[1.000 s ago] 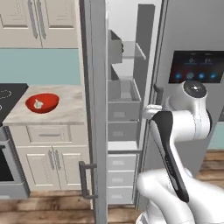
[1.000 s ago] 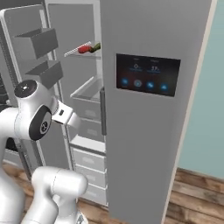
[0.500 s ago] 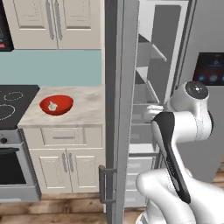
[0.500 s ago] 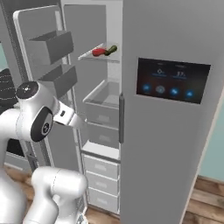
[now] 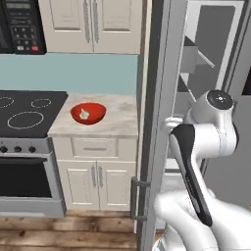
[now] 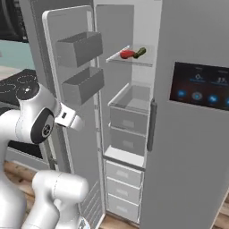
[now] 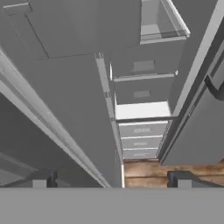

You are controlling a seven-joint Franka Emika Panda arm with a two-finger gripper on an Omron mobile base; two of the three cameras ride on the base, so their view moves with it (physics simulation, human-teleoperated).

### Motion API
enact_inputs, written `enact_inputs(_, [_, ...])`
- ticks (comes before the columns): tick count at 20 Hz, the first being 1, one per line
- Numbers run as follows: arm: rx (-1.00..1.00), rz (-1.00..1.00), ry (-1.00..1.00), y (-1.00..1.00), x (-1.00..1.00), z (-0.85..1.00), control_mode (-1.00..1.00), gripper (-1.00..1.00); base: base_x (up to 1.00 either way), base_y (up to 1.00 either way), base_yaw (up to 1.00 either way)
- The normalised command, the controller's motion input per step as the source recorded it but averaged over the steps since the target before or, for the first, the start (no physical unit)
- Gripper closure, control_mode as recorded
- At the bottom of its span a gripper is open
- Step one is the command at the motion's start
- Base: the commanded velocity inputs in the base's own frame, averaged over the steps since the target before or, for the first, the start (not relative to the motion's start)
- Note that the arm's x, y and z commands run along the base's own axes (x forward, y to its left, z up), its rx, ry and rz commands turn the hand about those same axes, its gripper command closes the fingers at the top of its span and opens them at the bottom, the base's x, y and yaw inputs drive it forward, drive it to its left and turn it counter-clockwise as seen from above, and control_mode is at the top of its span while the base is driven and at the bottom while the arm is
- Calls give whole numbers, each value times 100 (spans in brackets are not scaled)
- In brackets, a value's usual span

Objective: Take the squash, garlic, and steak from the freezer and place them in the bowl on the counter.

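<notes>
Pincer: mine [image 7: 111, 178], spread wide, holding nothing.
Freezer shelf [image 6: 134, 60]: steak [image 6: 126, 54] beside squash [image 6: 140, 52].
Bowl [image 5: 88, 113]: garlic [image 5: 84, 115] inside.

The white arm [image 5: 206, 147] rose from its base and folded at a dark-jointed elbow, its upper link standing near upright and a round dark joint cap at the top. In the right base view the same arm [image 6: 36, 125] bent forward at shoulder height, a short white wrist link reaching ahead. The gripper [image 7: 111, 179] pointed downward and forward, its jaws spread wide and empty, one dark fingertip [image 7: 39, 179] standing at each side of the hand view.
</notes>
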Motion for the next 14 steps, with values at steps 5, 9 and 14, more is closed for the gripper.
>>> enact_inputs(5, [0,0,0,0,0,0,100,-100,-100,-39,0])
enact_inputs(9, [0,0,0,0,0,0,100,-100,-14,-99,-10])
enact_inputs(14, [0,0,0,0,0,0,100,-100,81,-97,-9])
